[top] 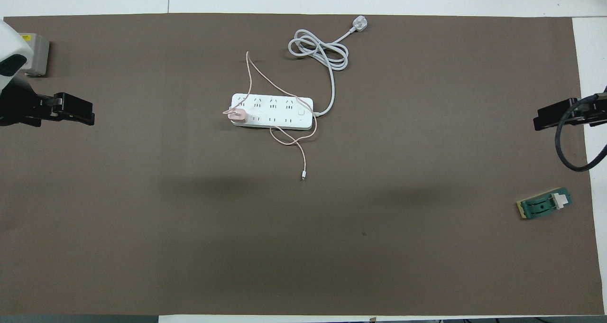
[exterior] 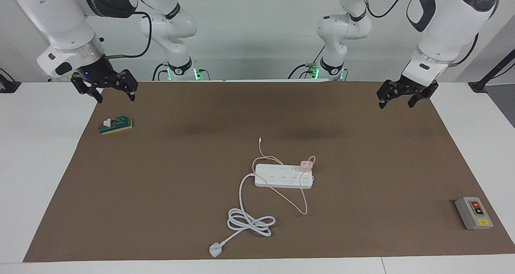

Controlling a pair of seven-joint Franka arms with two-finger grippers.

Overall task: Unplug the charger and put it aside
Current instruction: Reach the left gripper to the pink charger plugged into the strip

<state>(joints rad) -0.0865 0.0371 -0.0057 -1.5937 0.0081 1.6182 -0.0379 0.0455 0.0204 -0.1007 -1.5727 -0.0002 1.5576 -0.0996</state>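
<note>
Facing view, from its left edge across: the right gripper (exterior: 105,89) hangs with fingers spread wide over the mat's corner, above a small green switch block (exterior: 116,125) lying well toward the right arm's end from the power strip (exterior: 283,176). The pink charger (exterior: 306,165) sits plugged into the strip's end toward the left arm, its cable (exterior: 286,196) looping across the strip. The strip's white cord (exterior: 249,221) coils farther from the robots. A grey switch box (exterior: 473,213) lies well toward the left arm's end. The left gripper (exterior: 406,93) waits, fingers wide, over the mat's edge.
</note>
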